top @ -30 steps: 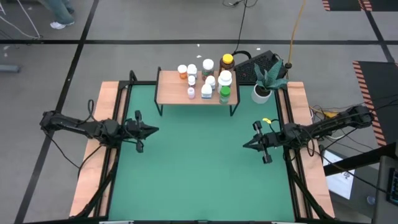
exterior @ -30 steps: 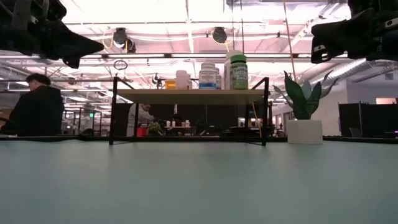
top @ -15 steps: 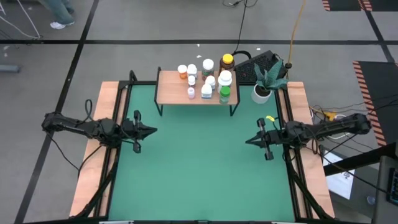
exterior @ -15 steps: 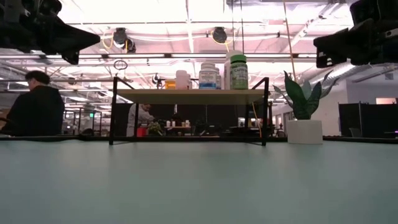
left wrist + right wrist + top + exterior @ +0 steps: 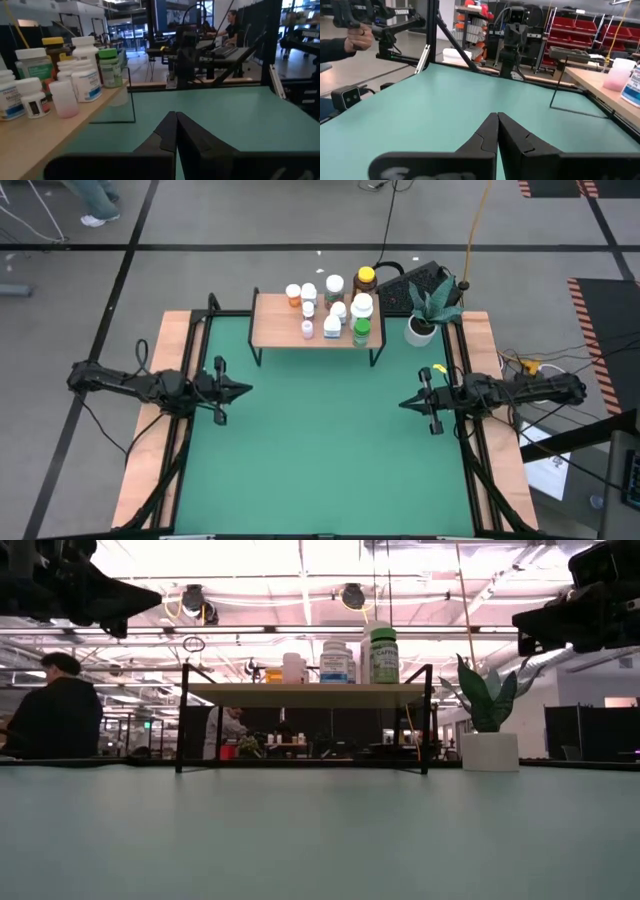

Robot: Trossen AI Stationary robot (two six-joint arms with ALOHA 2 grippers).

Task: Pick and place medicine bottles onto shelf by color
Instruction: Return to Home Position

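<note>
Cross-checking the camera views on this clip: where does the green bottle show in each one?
High view: the green bottle stands at the corner of the shelf nearest the plant pot.
Low view: it is the rightmost bottle on the shelf top.
Left wrist view: it stands at the far end of the bottle row, by the shelf's black leg.
Right wrist view: not in it.
Shared landmark: the light-wood shelf on black legs.

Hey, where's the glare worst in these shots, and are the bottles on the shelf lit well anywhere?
Low view: ceiling lights glare across the top, leaving the left gripper, the right gripper and the legs of the shelf as dark silhouettes, the medicine bottles backlit. High view: even light, only soft shadows. Left wrist view: the medicine bottles are well lit, no glare.
</note>
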